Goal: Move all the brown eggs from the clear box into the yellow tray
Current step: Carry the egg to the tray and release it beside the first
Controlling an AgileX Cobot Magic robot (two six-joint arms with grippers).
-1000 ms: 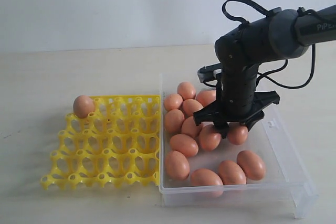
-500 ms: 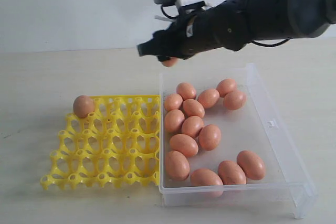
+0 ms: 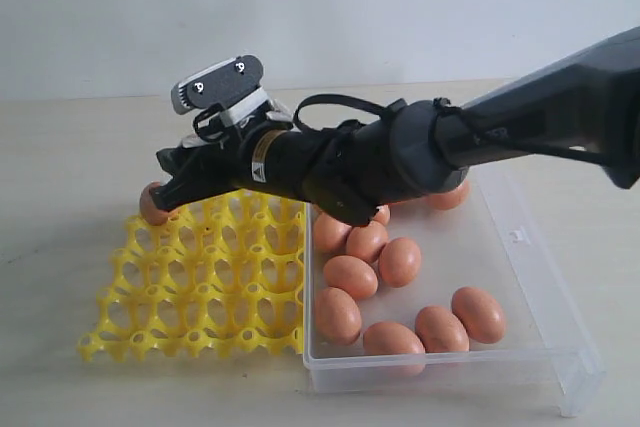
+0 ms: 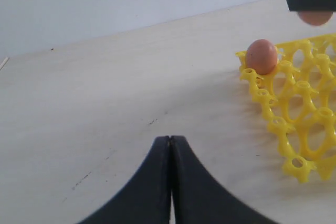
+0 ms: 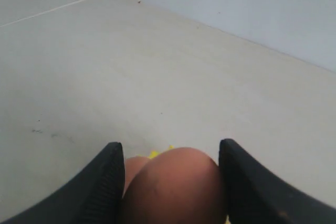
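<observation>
The right gripper (image 5: pixel 171 153) is clamped on a brown egg (image 5: pixel 176 187), which sits between its two black fingers (image 5: pixel 105 182). In the exterior view this gripper (image 3: pixel 172 189) is at left centre of the frame. Its dark arm (image 3: pixel 400 157) stretches in from the right edge and crosses above the clear box (image 3: pixel 520 277). The gripper hangs over the far left corner of the yellow tray (image 3: pixel 200 287). One seated egg (image 4: pixel 262 56) occupies that corner cup, just beside and below the held one.

The tray lies in the lower left of the exterior frame, its right edge against the box. The box fills the lower right and holds the loose brown eggs (image 3: pixel 400 260). Some of these are hidden behind the arm.

The left gripper (image 4: pixel 169 142) has its black fingers pressed together with nothing between them, above the pale table (image 4: pixel 105 93), off to one side of the tray.
</observation>
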